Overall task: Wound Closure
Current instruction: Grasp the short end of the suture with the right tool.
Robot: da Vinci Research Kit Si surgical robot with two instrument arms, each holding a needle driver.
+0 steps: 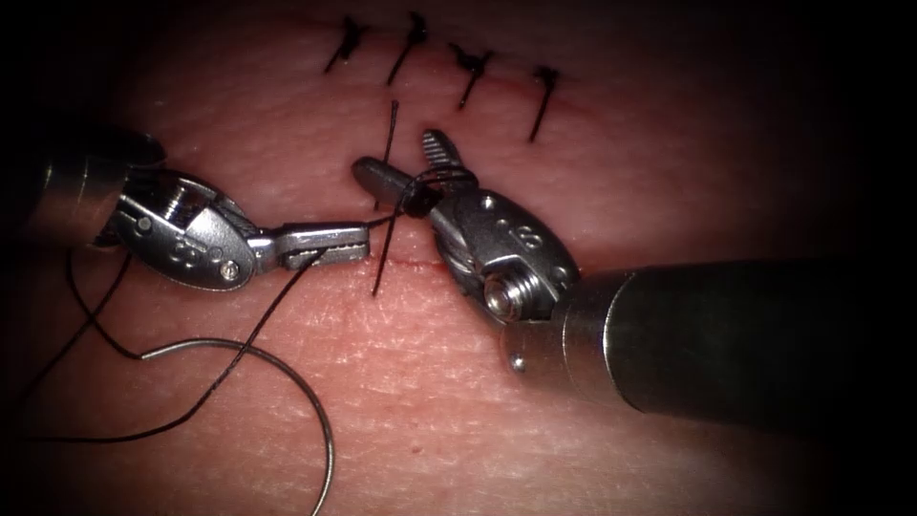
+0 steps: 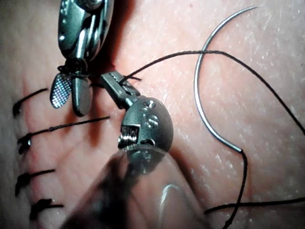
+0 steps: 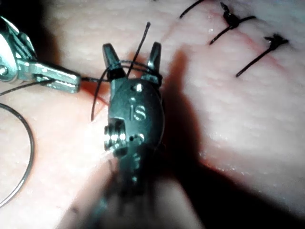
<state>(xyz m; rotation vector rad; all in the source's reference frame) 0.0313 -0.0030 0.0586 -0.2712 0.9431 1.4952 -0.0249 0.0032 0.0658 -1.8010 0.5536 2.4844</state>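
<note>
My left tool (image 1: 361,243) is shut on the thread (image 1: 287,287), just left of the red line of the cut (image 1: 411,260). My right tool (image 1: 399,155) stands open over the cut, holding nothing, with a loop of thread (image 1: 427,186) wound round both jaws. A short thread tail (image 1: 390,129) rises between those jaws, as also seen in the right wrist view (image 3: 143,36). The curved needle (image 1: 220,340) lies free on the tissue at lower left, outside the tissue, with thread trailing from its end. The left wrist view shows the left tool (image 2: 108,79), the needle (image 2: 195,90) and the right tool (image 2: 69,107).
Several finished stitches (image 1: 473,69) cross the cut at the back, seen also in the right wrist view (image 3: 238,21). Slack thread (image 1: 95,330) curls over the tissue under the left tool's shaft. The right tool's thick shaft (image 1: 726,334) covers the lower right.
</note>
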